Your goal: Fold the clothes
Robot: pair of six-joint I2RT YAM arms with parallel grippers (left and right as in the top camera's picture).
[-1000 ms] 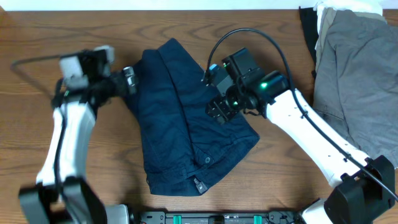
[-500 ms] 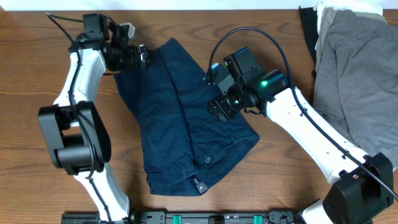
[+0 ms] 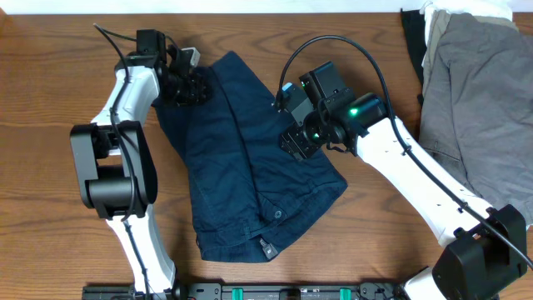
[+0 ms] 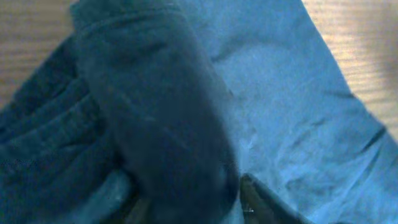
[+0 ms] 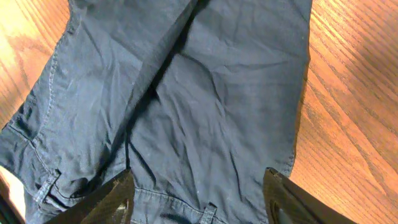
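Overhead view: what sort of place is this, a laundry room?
Likely a robotics test bench, not a laundry: left arm and right arm stand at a wooden table, navy shorts spread between them, a grey garment piled aside.

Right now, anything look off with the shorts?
The navy shorts lie askew, diagonal to the table edge, and wrinkled. Their far corner is bunched up at the left claw. Nothing torn or spilled that I can see.
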